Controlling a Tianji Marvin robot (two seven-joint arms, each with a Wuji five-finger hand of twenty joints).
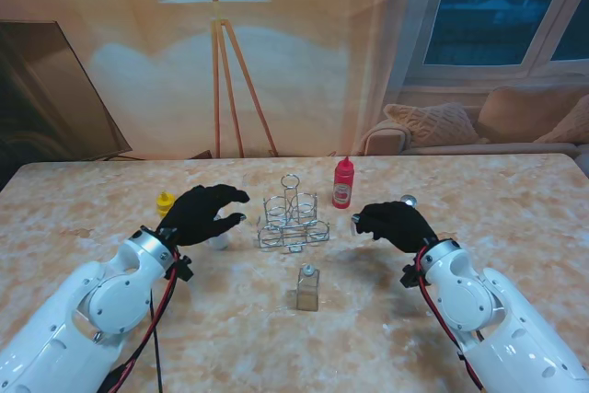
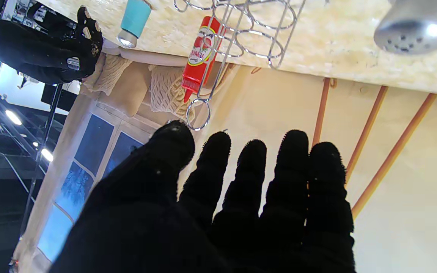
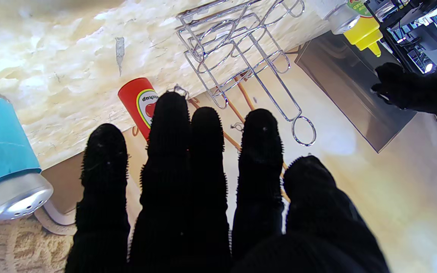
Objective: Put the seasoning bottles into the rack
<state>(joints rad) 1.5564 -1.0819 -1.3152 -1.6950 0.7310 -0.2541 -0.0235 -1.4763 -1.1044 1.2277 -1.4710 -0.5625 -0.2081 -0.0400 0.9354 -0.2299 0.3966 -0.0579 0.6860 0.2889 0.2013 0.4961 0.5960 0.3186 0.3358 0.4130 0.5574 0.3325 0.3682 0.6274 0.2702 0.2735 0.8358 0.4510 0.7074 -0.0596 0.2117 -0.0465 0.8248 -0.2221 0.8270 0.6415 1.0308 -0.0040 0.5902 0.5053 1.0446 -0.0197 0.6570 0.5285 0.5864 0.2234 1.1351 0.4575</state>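
Observation:
An empty wire rack (image 1: 293, 218) stands mid-table. My left hand (image 1: 201, 213) hovers open to its left, fingers stretched over a white shaker (image 1: 219, 241), whose silver cap (image 2: 415, 24) shows in the left wrist view. A yellow squeeze bottle (image 1: 165, 202) stands just beyond that hand. My right hand (image 1: 394, 224) is partly closed to the right of the rack and holds nothing. Close to it stands a blue shaker (image 3: 4, 159) with a silver cap. The red ketchup bottle (image 1: 342, 183) stands upright behind the rack. A clear glass shaker (image 1: 307, 288) stands nearer to me.
The marble table (image 1: 515, 227) ends at a far edge, with a tripod floor lamp (image 1: 221, 62), a dark panel (image 1: 46, 89) and a sofa (image 1: 479, 126) beyond it. Bare table lies near me between the arms.

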